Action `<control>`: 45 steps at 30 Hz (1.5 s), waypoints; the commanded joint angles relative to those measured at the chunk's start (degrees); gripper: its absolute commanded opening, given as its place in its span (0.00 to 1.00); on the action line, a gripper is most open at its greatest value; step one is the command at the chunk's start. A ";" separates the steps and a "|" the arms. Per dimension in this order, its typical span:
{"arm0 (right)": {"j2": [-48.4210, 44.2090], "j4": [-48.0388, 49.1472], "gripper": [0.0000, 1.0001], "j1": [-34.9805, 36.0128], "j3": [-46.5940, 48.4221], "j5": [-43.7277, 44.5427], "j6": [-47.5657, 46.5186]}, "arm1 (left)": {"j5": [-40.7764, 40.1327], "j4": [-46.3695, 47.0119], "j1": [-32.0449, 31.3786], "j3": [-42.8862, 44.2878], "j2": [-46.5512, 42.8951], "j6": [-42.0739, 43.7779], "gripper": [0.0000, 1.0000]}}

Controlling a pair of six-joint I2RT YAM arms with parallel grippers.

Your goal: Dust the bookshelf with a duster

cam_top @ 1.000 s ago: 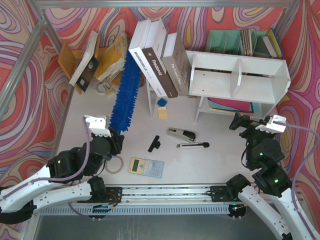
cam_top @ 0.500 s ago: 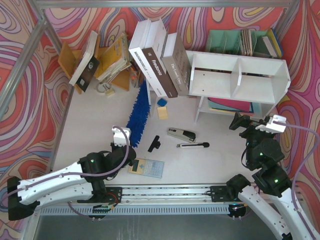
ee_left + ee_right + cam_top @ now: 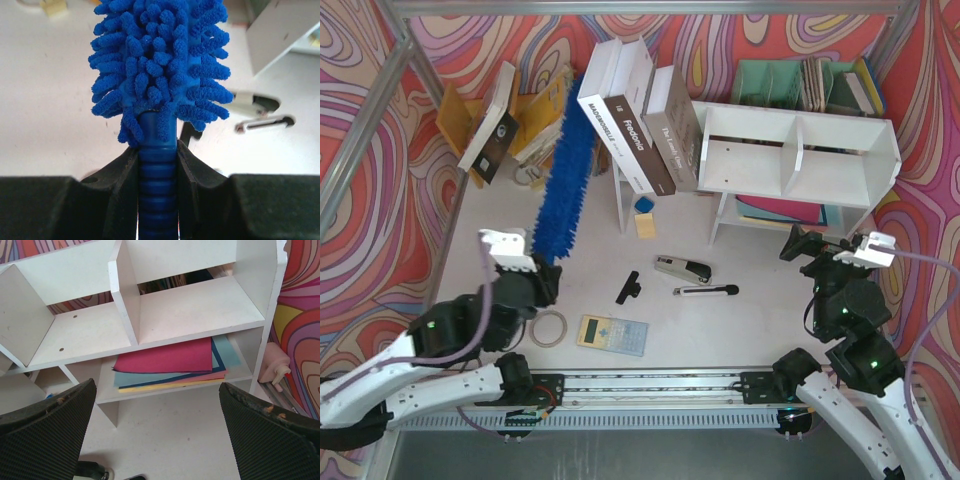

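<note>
The left pincer [image 3: 157, 150] pinches the duster [image 3: 556, 180] by its handle, its head over the left of the bench [image 3: 760, 320], close to the bookshelf [image 3: 798, 150]; the right pincer [image 3: 157, 410] hangs spread. A careless swing could topple the leaning books [image 3: 635, 135].

You have one blue duster [image 3: 558, 175], one white bookshelf [image 3: 750, 160] with two box compartments, three large leaning books [image 3: 638, 140], one stapler [image 3: 682, 268], one calculator [image 3: 612, 334], one tape ring [image 3: 548, 327] and one green file organiser [image 3: 770, 82].
</note>
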 commanded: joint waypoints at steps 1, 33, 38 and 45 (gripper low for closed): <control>-0.78 -0.21 0.99 0.13 0.14 0.41 0.50 | -7.93 1.93 0.33 7.39 -2.51 10.44 0.00; 19.28 -17.32 0.96 0.15 30.34 -11.86 24.93 | 3.85 11.00 -16.04 61.64 38.40 46.01 0.00; 20.53 -18.03 0.96 0.15 33.87 -13.61 27.65 | 7.21 11.66 -16.37 63.92 44.92 40.00 0.00; 19.88 -20.82 0.96 0.14 35.11 -12.99 29.92 | 8.89 10.05 -14.64 66.71 53.79 33.67 0.00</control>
